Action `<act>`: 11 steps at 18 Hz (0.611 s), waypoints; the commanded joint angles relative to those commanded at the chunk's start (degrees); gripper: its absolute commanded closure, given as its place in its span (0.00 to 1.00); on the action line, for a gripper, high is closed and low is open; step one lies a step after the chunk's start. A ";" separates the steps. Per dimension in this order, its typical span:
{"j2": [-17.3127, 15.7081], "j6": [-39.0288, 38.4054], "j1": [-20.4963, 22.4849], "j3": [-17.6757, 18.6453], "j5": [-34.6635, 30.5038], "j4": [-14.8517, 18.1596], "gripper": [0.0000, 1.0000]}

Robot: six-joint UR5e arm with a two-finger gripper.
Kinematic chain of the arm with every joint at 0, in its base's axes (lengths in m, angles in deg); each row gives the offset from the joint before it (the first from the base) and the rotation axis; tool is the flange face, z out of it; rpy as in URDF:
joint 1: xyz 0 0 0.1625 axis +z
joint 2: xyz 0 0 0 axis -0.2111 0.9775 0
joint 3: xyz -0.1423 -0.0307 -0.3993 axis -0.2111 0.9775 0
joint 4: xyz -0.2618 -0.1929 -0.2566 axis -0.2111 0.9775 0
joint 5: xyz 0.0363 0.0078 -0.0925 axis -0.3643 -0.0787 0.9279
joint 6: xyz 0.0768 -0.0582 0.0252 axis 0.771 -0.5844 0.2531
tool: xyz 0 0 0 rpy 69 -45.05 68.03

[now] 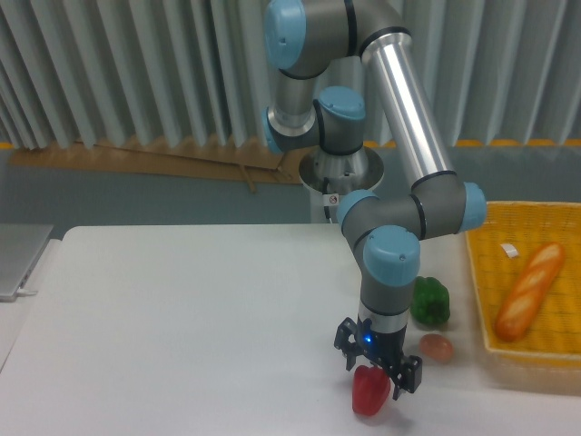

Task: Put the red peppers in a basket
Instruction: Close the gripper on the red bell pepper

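Note:
The red pepper sits on the white table near the front edge, glossy and lobed. My gripper hangs straight down over it, its black fingers on either side of the pepper's top. I cannot tell whether the fingers press on the pepper or only straddle it. The pepper seems to rest on the table. The yellow woven basket stands at the right edge of the table, about a hand's width to the right of the gripper, with a small white tag inside.
A green pepper lies just right of my arm's wrist. A small orange-brown round item lies between the gripper and the basket. A bread loaf lies in the basket. A grey object sits at the table's left edge.

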State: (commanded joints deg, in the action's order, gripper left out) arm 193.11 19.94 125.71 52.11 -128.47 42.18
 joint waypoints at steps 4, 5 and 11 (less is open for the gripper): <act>-0.09 -0.09 -0.09 0.00 0.00 0.09 0.29; -0.09 -0.09 -0.09 0.00 0.00 0.09 0.40; -0.53 0.09 -0.18 0.18 0.00 0.18 0.56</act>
State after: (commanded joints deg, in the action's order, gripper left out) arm 192.58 20.03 125.54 52.28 -128.47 42.36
